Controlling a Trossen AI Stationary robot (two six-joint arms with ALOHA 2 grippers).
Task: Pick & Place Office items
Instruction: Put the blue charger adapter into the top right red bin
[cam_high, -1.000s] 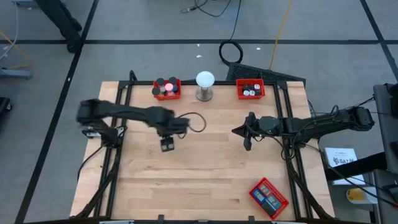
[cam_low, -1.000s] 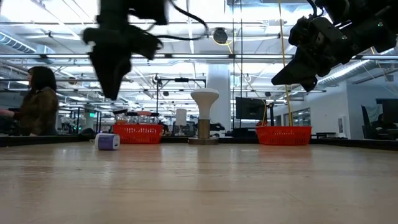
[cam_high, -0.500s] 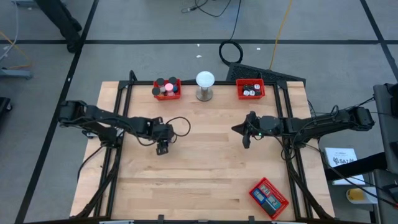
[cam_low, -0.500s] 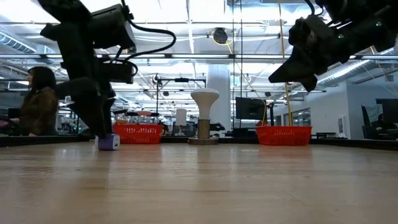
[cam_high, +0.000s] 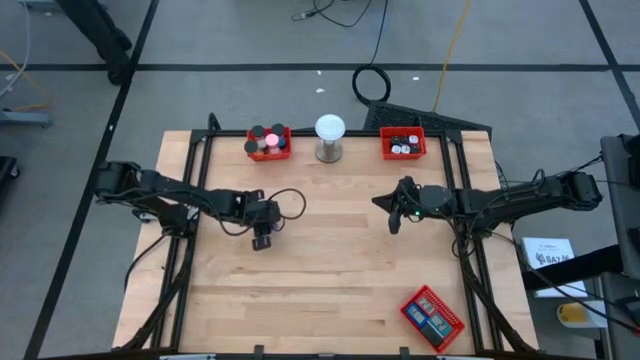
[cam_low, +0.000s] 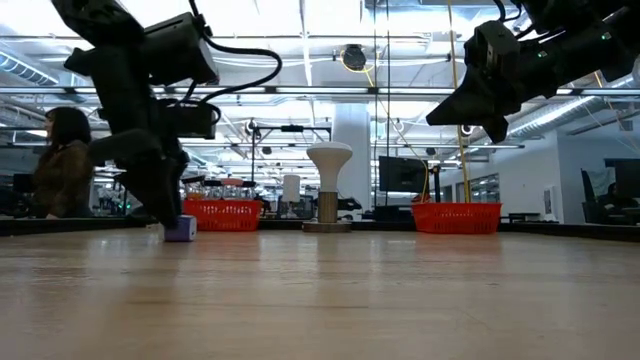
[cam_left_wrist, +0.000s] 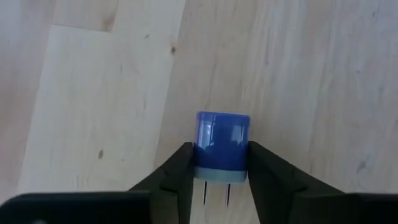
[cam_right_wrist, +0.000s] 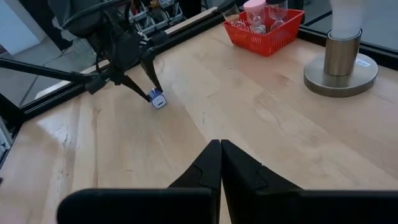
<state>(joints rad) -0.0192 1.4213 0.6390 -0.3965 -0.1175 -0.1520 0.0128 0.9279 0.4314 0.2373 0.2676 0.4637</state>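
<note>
One office item, a small blue block (cam_left_wrist: 222, 140) with a pale end and two metal prongs, lies on its side on the wooden table, left of the middle (cam_low: 180, 230). My left gripper (cam_left_wrist: 221, 152) stands low over it (cam_high: 262, 240), one finger on each side. The right wrist view shows the same block (cam_right_wrist: 158, 101) under those fingers. My right gripper (cam_high: 395, 222) hangs above the table right of the middle, shut and empty (cam_right_wrist: 220, 163). My left gripper pinches the blue block between its two fingers (cam_left_wrist: 181, 163), on the opposite sides of its pronged end (cam_left_wrist: 219, 163). The fingers come from above, slanting down. The block still lies on the table top, prongs pointing back toward the wrist.
At the far edge stand a red tray (cam_high: 269, 143) with small clear jars with black and pink lids, a white globe on a metal base (cam_high: 329, 137), and a second red tray (cam_high: 402, 144). A third red tray (cam_high: 432, 316) sits near the right near corner. A person (cam_low: 60, 165) is beyond the table.
My left gripper has come down from well above the table onto the blue block, shifting a little toward the left edge, and is just closing on it. The block has stayed in place. My right gripper has barely moved.
</note>
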